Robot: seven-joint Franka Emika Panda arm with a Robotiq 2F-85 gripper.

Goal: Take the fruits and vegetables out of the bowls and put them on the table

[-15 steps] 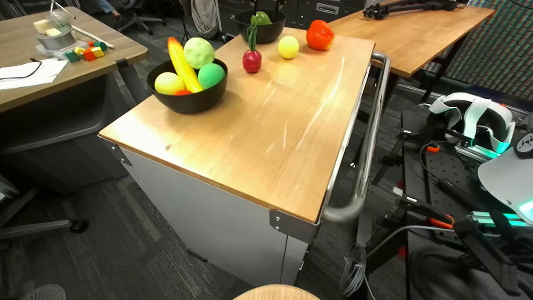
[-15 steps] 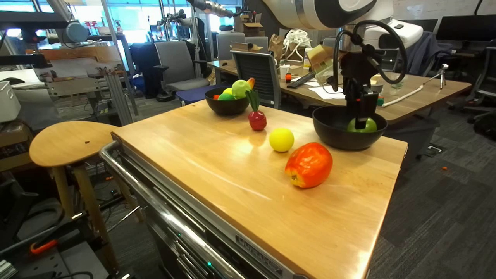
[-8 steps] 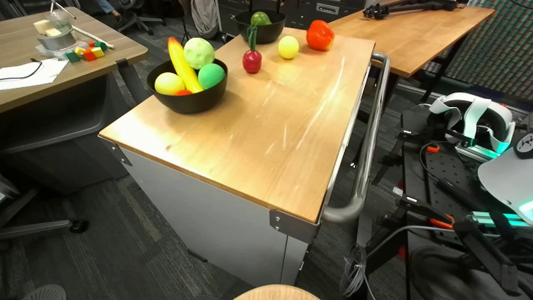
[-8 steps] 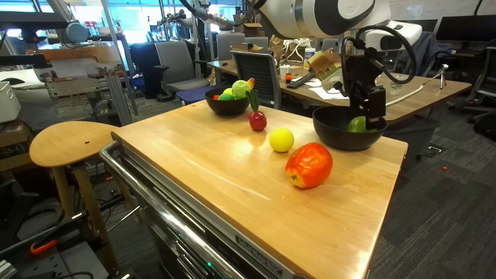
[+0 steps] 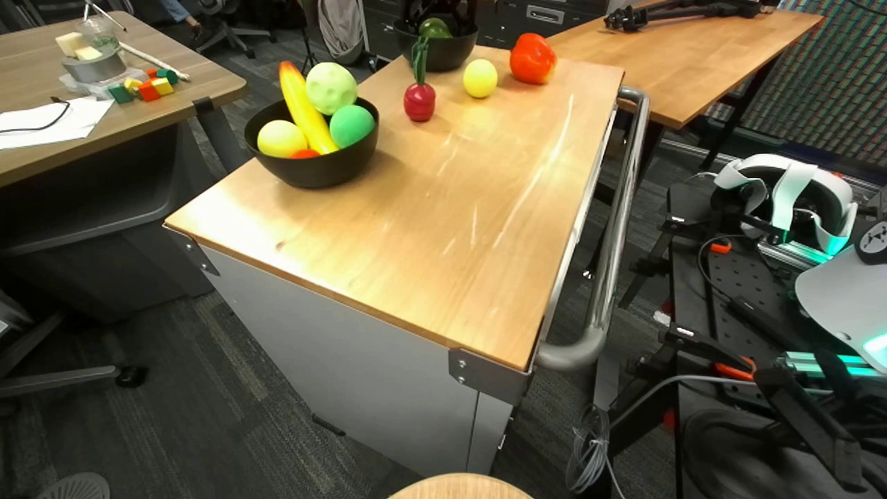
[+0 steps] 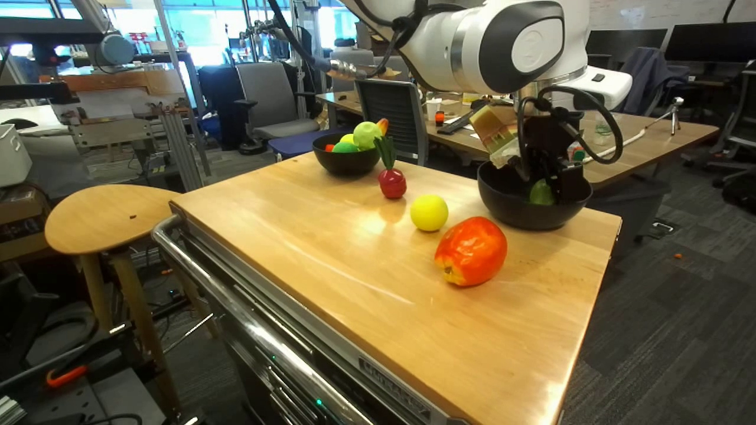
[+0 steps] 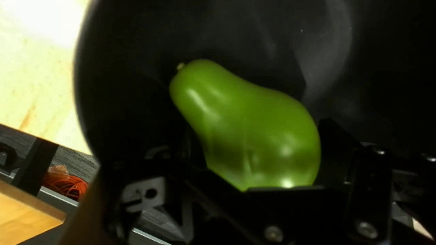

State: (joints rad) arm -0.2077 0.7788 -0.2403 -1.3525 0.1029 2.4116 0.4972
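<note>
A black bowl [image 6: 522,213] hems in your gripper [image 7: 259,143]; yellow ball [image 6: 429,213] and red-orange produce [image 6: 471,252] stand near it; you have room over tabletop [image 6: 307,254] by the handle [image 6: 260,324].

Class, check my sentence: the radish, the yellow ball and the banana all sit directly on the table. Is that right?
Not quite: the banana sits in a black bowl, as an exterior view shows. The rest stands: the radish and the yellow ball sit directly on the table.
</note>
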